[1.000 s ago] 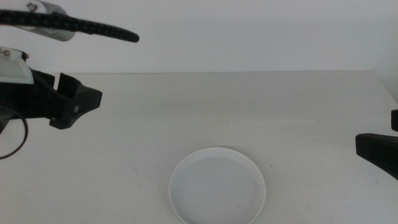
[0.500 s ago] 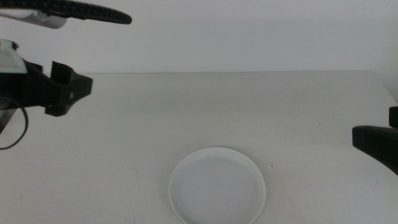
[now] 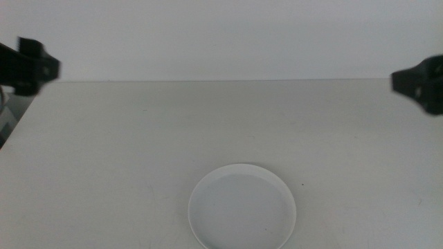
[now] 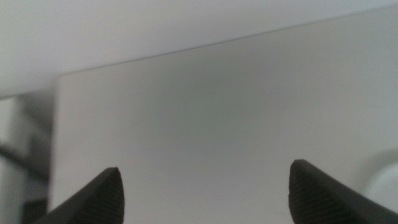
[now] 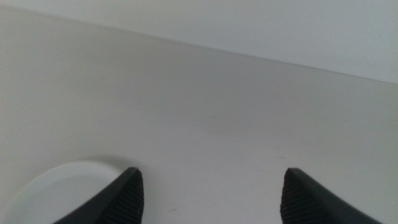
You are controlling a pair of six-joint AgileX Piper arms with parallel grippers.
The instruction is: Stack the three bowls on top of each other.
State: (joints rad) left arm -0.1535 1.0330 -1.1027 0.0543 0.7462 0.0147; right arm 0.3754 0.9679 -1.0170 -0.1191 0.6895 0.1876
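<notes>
One white bowl (image 3: 242, 207) sits near the front edge of the table (image 3: 208, 124), no writing readable on it, its lower rim cut off. Left gripper (image 4: 205, 193) and right gripper (image 5: 211, 196) both hang with jaws spread wide, empty, high at the far sides, well apart from it.

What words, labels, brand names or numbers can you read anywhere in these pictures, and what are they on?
None can be read.
The white bowl is plain, with no print or label showing.
The table carries no writing or marks.
The left gripper and the right gripper, both up and away from the bowl with jaws apart, show only dark, bare jaws.
</notes>
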